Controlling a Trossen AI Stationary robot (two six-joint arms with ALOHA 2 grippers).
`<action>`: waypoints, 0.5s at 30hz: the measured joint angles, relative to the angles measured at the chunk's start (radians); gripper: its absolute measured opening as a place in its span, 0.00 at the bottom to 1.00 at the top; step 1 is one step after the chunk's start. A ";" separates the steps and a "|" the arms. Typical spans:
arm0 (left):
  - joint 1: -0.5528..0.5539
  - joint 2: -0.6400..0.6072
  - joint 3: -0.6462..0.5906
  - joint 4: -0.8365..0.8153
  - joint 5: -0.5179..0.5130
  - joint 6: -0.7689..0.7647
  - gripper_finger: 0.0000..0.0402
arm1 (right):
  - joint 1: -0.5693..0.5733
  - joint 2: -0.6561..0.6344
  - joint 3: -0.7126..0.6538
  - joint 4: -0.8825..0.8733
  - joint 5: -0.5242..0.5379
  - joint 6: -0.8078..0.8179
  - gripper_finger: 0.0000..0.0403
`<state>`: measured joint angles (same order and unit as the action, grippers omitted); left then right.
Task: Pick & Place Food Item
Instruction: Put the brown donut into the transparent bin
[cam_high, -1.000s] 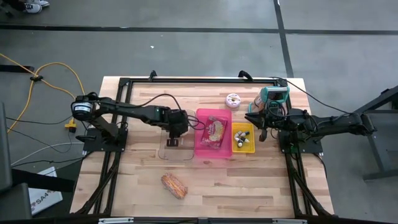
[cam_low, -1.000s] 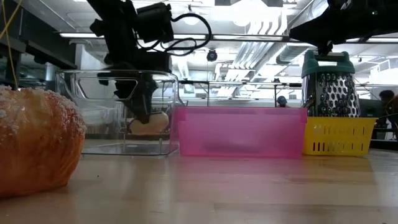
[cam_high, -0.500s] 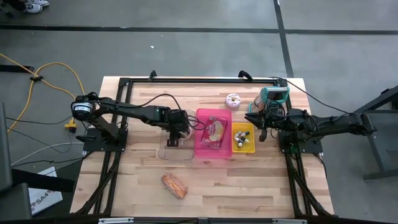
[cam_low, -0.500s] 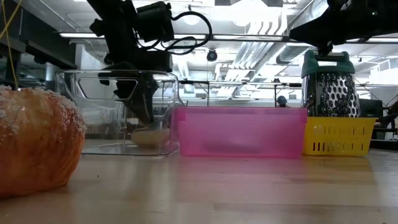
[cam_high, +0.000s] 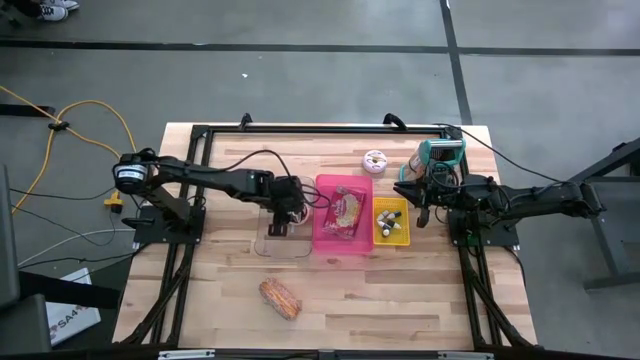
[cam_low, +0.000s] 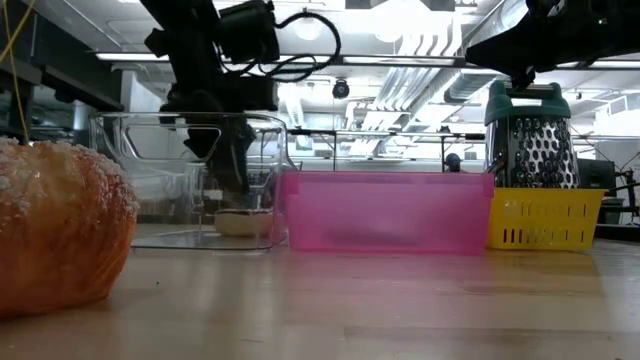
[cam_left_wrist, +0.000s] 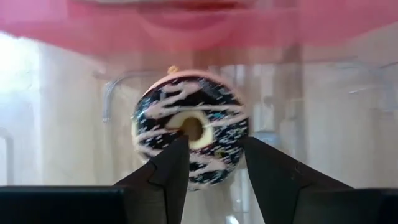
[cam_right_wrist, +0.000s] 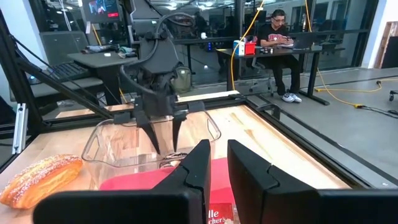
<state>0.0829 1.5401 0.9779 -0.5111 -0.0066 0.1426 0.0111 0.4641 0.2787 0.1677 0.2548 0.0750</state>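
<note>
L end effector (cam_high: 281, 213) in clear container (cam_high: 280, 238) | fingers now parted, off the choc donut (cam_left_wrist: 191, 128) | donut dropped to container floor since 1 s ago | place looks done; R end effector (cam_high: 421, 206) shut, idle by yellow basket (cam_high: 392, 222)

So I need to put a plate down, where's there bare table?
Bare wood lies in front of the pink bin, right of the pastry, and behind the clear tub. Around the bins, yellow basket and both grippers it is crowded.

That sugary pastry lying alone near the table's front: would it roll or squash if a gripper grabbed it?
The pastry looks long and lumpy, so it probably wouldn't roll far. Its crusty, sugared surface suggests it could crumble or dent under a firm squeeze. It is likely light.
</note>
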 joint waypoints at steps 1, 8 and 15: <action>0.003 -0.009 0.000 -0.001 0.016 0.004 0.37 | 0.000 0.000 0.000 0.000 0.000 0.000 0.11; 0.031 -0.124 0.011 0.000 0.061 0.043 0.37 | 0.000 0.000 0.000 -0.005 0.000 0.000 0.11; 0.052 -0.278 0.012 -0.004 0.058 0.044 0.37 | 0.000 0.000 0.000 -0.005 0.000 0.000 0.11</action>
<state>0.1347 1.2621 0.9897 -0.5153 0.0509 0.1864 0.0113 0.4639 0.2787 0.1623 0.2546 0.0750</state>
